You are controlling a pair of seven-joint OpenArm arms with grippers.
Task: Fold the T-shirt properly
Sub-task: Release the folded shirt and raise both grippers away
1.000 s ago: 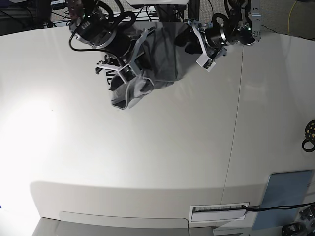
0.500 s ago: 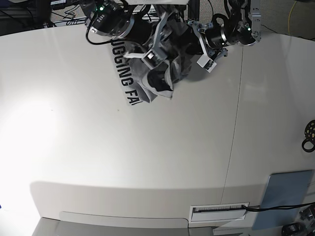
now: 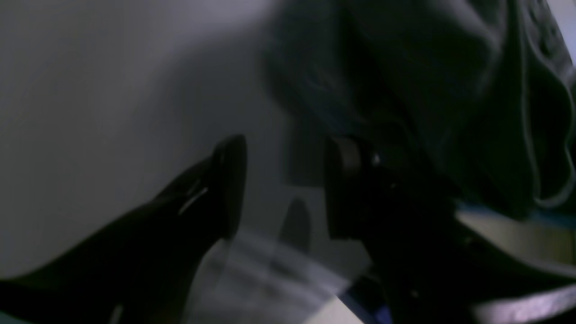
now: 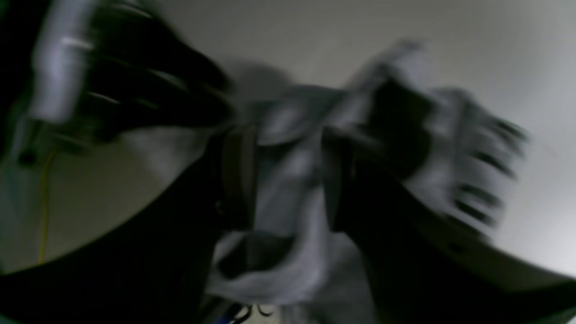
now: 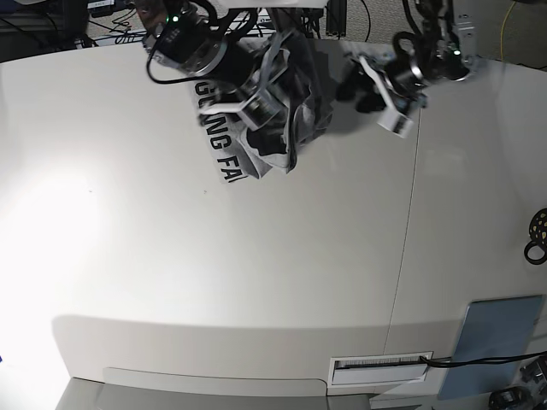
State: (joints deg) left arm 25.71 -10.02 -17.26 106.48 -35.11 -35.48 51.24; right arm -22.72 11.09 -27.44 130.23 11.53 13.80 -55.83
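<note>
The grey T-shirt [image 5: 295, 102] lies bunched at the table's far edge, with black lettering [image 5: 218, 141] showing on its left part. My right gripper [image 5: 261, 98] is part open over a bunch of it. The blurred right wrist view shows grey fabric [image 4: 288, 180] between that gripper's [image 4: 288, 177] fingers. My left gripper [image 5: 382, 101] is to the right of the shirt and apart from it. In the left wrist view the left gripper [image 3: 285, 189] is open with nothing between its fingers. The dark shirt [image 3: 427, 67] lies beyond it at the upper right.
The white table [image 5: 256, 256] has a seam [image 5: 408, 239] running down its right part. A blue panel [image 5: 500, 333] and a labelled slot [image 5: 380, 367] are at the front right. A black ring-shaped object [image 5: 537, 235] is at the right edge. Cables lie behind the table.
My right gripper swung the shirt rightward and turned the lettering into view. My left gripper has moved right, away from the shirt.
</note>
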